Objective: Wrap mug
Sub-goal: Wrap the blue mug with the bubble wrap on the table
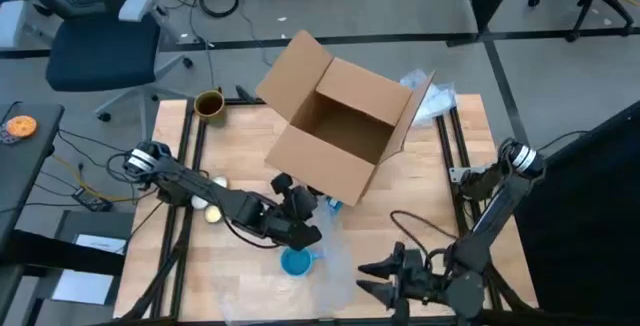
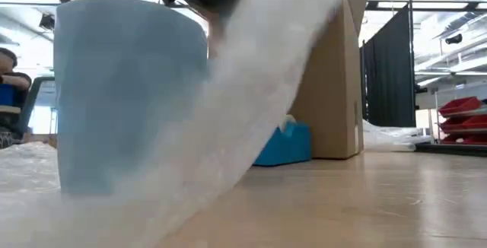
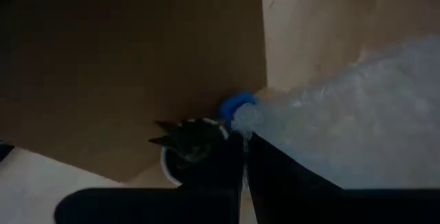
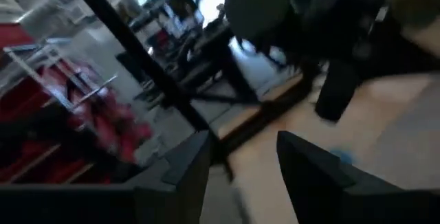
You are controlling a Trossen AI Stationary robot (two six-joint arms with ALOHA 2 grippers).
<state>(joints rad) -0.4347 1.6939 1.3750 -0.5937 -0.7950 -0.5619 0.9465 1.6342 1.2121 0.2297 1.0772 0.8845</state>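
A light blue mug (image 1: pixel 296 261) stands upright on the wooden table near its front edge, also large in the low view (image 2: pixel 129 96). A sheet of clear bubble wrap (image 1: pixel 338 254) lies under and beside it. My left gripper (image 1: pixel 300 229) hangs just above the mug's far side, shut on the wrap. To the right of the mug, my right gripper (image 1: pixel 372 278) rests low near the table's front edge, open with nothing between its fingers (image 4: pixel 196 165). My left gripper pinches a gathered edge of the bubble wrap (image 3: pixel 246 122) between its two fingers. That edge is lifted over the mug. From there the sheet (image 2: pixel 251 103) slopes down past the mug to the table, drawn fairly straight.
An open cardboard box (image 1: pixel 340 116) stands upright at the table's middle and far side. A blue tape dispenser (image 2: pixel 285 145) sits at its foot. A brown mug (image 1: pixel 208 104) stands at the far left corner, more plastic wrap (image 1: pixel 435 96) at the far right.
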